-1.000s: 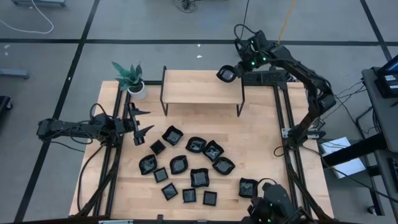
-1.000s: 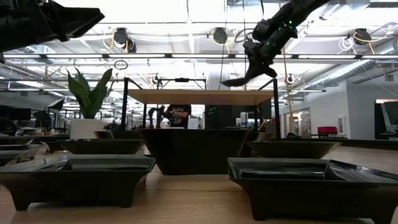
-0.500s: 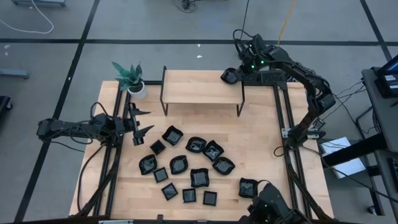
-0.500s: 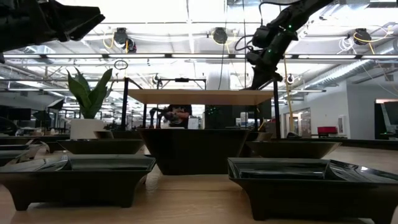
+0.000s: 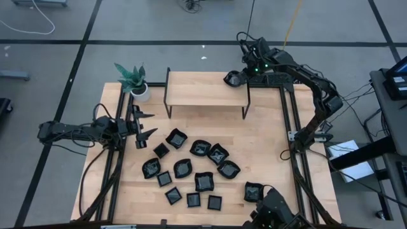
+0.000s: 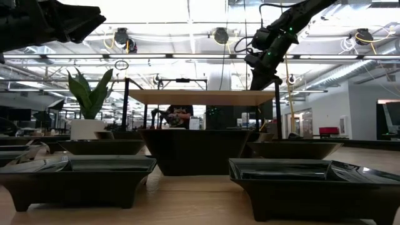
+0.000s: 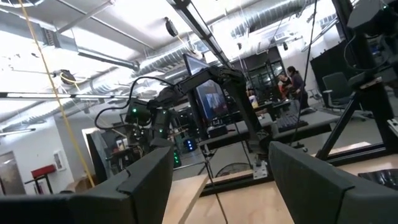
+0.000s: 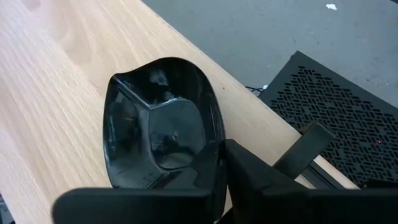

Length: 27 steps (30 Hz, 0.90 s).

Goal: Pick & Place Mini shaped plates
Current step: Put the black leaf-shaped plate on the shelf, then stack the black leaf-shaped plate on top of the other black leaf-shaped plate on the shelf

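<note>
Right gripper (image 5: 240, 77) is at the right end of the raised wooden shelf (image 5: 205, 90), its fingers nearly closed on the rim of one mini plate (image 8: 161, 130). My wrist camera shows the near rim pinched between my two fingers (image 8: 267, 180) while the dish lies on the shelf top; whether its base bears fully on the wood I cannot tell. From overhead, the same plate (image 5: 233, 78) sits at the shelf's right edge, just in front of my fingertips.

Plate appearance: black, glossy, rounded outline with one angular facet inside the bowl, reflections on the inner surface.

Remaining plates (image 5: 191, 168) lie in a loose cluster on the table (image 5: 267, 140), well away from my right gripper, below the shelf; shapes are mixed, some small squares, some wavy-edged. One more plate (image 5: 254, 191) sits apart from the cluster toward the table's right front. The table-level view shows several of these dishes (image 6: 299, 181) close up, dark with flared rims.

Left gripper (image 5: 141, 125) hovers at the table's left edge, jaws spread wide and holding nothing, just beside the nearest dishes. A potted plant (image 5: 132, 79) stands at the table's back left corner, left of the shelf.
</note>
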Tool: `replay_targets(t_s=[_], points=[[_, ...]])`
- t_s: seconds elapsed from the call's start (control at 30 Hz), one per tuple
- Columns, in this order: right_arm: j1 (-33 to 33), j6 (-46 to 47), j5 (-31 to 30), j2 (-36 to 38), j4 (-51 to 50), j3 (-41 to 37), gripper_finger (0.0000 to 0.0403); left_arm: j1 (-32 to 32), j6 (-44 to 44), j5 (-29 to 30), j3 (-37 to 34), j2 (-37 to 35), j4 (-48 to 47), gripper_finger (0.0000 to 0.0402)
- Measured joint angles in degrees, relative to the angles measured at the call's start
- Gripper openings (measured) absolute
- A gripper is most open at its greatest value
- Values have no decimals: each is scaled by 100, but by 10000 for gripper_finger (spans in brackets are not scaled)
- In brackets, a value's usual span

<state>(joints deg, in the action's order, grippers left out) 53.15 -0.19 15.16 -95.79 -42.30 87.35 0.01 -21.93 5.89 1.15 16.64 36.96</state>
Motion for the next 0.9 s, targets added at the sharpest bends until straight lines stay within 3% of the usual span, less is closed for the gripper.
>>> replay_targets(t_s=[0.4,0.7,0.9], points=[[-26,-72,-1,5,126,-4,102,0,187,2,0,0,-39,267],[-316,-368,-44,591,380,-13,114,0,354,2,0,23,-48,267],[-842,-400,-38,1252,532,-11,114,0,413,2,0,24,-86,267]])
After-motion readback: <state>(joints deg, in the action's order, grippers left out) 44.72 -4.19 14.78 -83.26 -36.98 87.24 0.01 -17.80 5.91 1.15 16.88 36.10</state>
